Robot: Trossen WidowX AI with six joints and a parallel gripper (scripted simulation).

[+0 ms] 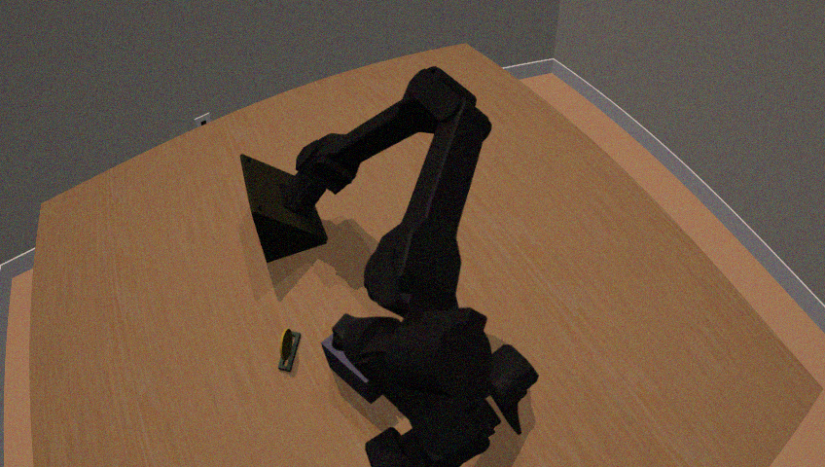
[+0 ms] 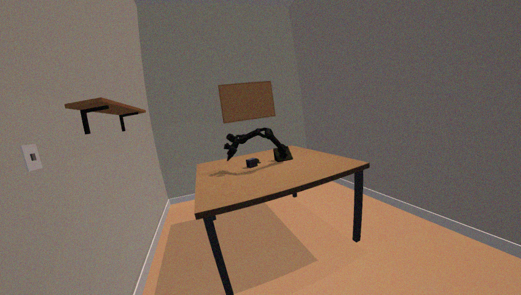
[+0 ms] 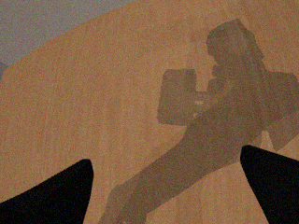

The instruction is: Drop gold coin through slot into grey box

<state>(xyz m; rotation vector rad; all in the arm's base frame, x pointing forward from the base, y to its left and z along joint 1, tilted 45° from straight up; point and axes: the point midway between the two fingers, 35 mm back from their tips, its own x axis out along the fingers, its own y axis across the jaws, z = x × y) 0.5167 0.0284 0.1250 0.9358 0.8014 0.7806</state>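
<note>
We found the gold coin [image 1: 285,342] standing on its edge in the dark-green holder [image 1: 289,350], which lay flat on the wooden table [image 1: 579,260]. Taking the holder as our landmark, the closed grey box [image 1: 341,361] sat just beside it, apart from it, and most of the box was hidden in the top view by the black arm [image 1: 428,242] passing over it. We could not make out the slot in its lid. In the exterior view the box [image 2: 250,162] showed as a small dark block on the table, with the holder too small to tell beside it.

The arm's base plate [image 1: 277,208] stood well apart from the holder, toward the far side of the table. The arm rose from it, bent at the elbow and came down past the box, on the side away from the holder.

The gripper [image 3: 164,212] hung above the table with its jaws spread wide and nothing between them. In the wrist view we saw its two dark fingers at the lower corners, bare wood between them, and the arm's shadow [image 3: 206,149] lying across the table top. Neither coin nor box appeared in that view.
</note>
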